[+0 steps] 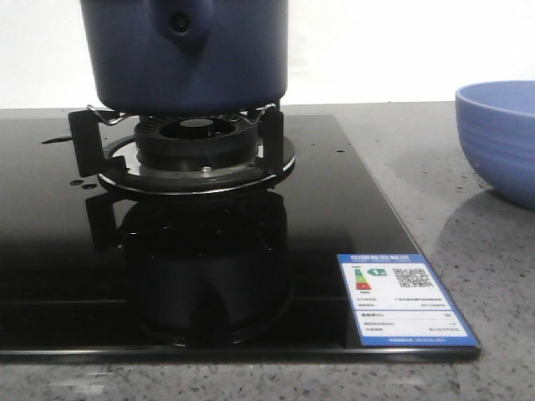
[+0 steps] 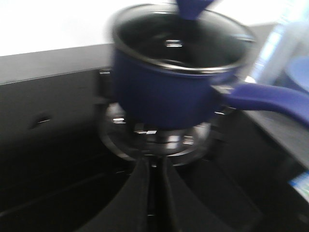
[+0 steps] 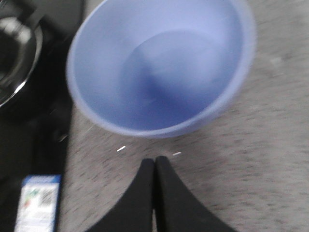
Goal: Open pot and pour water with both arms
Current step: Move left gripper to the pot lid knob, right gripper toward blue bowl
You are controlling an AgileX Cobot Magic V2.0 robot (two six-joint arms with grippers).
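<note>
Both my left hand (image 2: 153, 193) and right hand (image 3: 154, 193) are closed and empty. The pot (image 1: 188, 50) sits on the burner (image 1: 196, 146), lid on. A careless grab could slop water before reaching the bowl (image 3: 159, 67).

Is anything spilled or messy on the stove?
A few small droplets sit on the black glass cooktop to the left of the burner. Otherwise the pot stands upright on it, lid on, and nothing looks damaged.
</note>
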